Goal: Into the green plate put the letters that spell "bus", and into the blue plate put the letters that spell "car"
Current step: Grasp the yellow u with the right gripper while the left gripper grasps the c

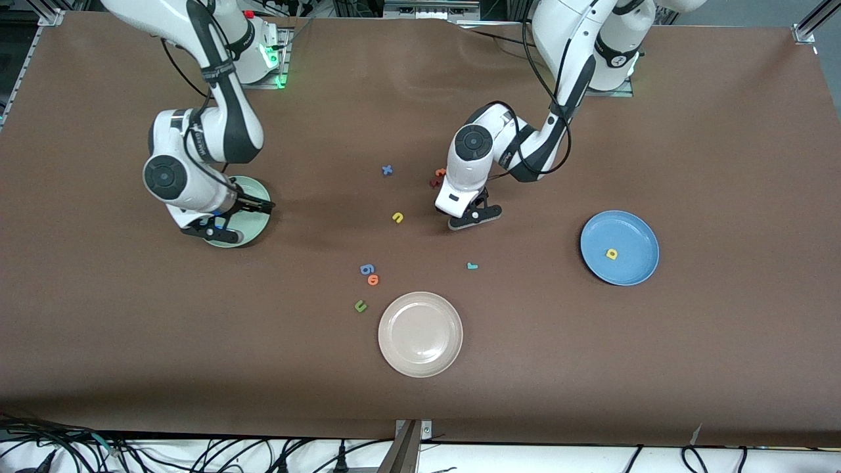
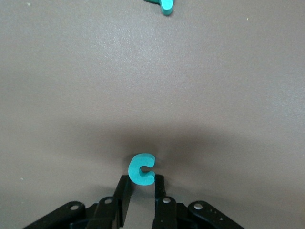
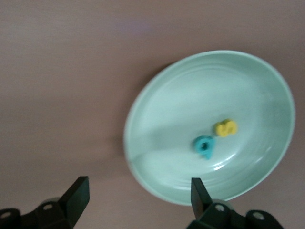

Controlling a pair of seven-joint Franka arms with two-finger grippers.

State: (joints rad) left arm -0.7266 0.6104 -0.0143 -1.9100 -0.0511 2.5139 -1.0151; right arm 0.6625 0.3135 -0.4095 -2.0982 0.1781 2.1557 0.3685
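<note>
My left gripper (image 1: pixel 474 213) (image 2: pixel 141 183) is down at the table's middle, closing on the teal "c" (image 2: pixel 142 169), which sits between its fingertips. The teal "r" (image 1: pixel 472 266) (image 2: pixel 166 5) lies nearer the front camera. Toward the right arm's end lies the yellow "u" (image 1: pixel 397 217). The blue plate (image 1: pixel 631 230) holds the yellow "a" (image 1: pixel 612 253). My right gripper (image 1: pixel 227 220) (image 3: pixel 139 186) hangs open and holds nothing over the edge of the green plate (image 1: pixel 256 223) (image 3: pixel 181 95). In that plate lie the teal "b" (image 3: pixel 204 146) and the yellow "s" (image 3: pixel 225 128).
A beige plate (image 1: pixel 420 355) stands nearest the front camera. Beside it lie a green "u" (image 1: pixel 360 305), an orange "o" (image 1: pixel 373 280) and a blue "g" (image 1: pixel 366 269). A blue "x" (image 1: pixel 387 170) and red-orange letters (image 1: pixel 438 177) lie nearer the arms' bases.
</note>
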